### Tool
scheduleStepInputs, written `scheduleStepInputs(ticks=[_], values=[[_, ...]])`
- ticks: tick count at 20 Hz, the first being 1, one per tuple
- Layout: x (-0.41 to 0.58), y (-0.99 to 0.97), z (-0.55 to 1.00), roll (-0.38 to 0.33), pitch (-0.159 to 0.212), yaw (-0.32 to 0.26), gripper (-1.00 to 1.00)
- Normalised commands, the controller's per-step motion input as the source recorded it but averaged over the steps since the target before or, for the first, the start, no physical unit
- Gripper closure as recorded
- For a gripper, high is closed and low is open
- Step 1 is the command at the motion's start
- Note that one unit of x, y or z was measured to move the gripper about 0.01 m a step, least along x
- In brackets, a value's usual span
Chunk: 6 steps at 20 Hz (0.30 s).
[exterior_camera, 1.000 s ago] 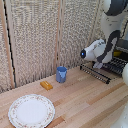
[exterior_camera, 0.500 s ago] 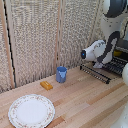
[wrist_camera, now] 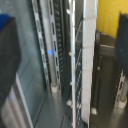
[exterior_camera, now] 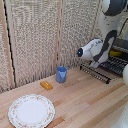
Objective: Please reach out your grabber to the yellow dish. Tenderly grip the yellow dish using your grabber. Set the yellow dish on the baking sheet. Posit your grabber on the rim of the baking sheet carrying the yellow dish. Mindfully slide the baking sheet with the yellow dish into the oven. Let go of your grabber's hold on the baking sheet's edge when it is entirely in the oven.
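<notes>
I am holding my grabber [exterior_camera: 111, 54] at the baking sheet [exterior_camera: 107, 69] at the exterior view's right, where the sheet's thin dark bars are projecting above the wooden table [exterior_camera: 85, 102]. The yellow dish [exterior_camera: 116, 51] is sitting just behind my arm, partly hidden. In the wrist view, the sheet's bars [wrist_camera: 75, 60] are running close between my blurred dark fingers [wrist_camera: 7, 55], with yellow beyond; I cannot tell whether the fingers are pressing the rim. A blue cup [exterior_camera: 61, 74], an orange block [exterior_camera: 46, 85] and a floral-rimmed plate [exterior_camera: 31, 111] are resting well apart.
</notes>
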Motion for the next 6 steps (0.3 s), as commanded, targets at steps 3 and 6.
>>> scheduleStepInputs(ticks=[3,6], values=[[0.183,0.50,0.10,0.328,0.048,-0.091,-1.00],[0.197,0.51,0.11,0.325,0.044,-0.085,-1.00]])
